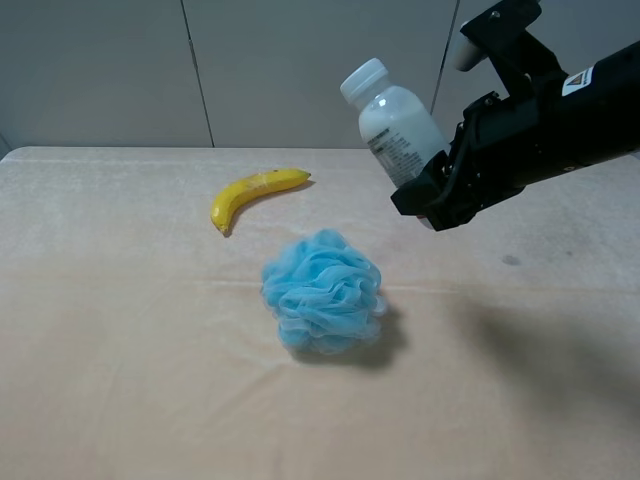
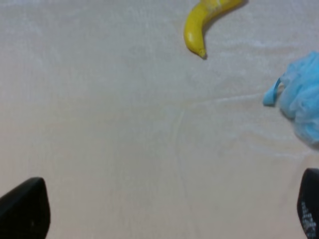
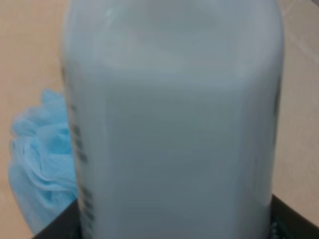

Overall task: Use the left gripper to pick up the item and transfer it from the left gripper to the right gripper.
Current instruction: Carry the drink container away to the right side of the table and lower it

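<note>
The item, a translucent-white bottle (image 1: 395, 120) with a white round cap, is held tilted in the air above the table's back right. My right gripper (image 1: 428, 195) is shut on its lower end. In the right wrist view the bottle (image 3: 169, 124) fills the frame, with a dark finger (image 3: 291, 221) showing at its base. My left gripper (image 2: 167, 214) is open and empty, its fingertips (image 2: 22, 209) spread wide high over bare tablecloth. The left arm does not show in the exterior high view.
A yellow banana (image 1: 255, 192) lies at the back middle of the beige table (image 1: 120, 350). A blue mesh bath sponge (image 1: 322, 290) sits in the middle, below the held bottle. Both show in the left wrist view: banana (image 2: 204, 20), sponge (image 2: 299, 99).
</note>
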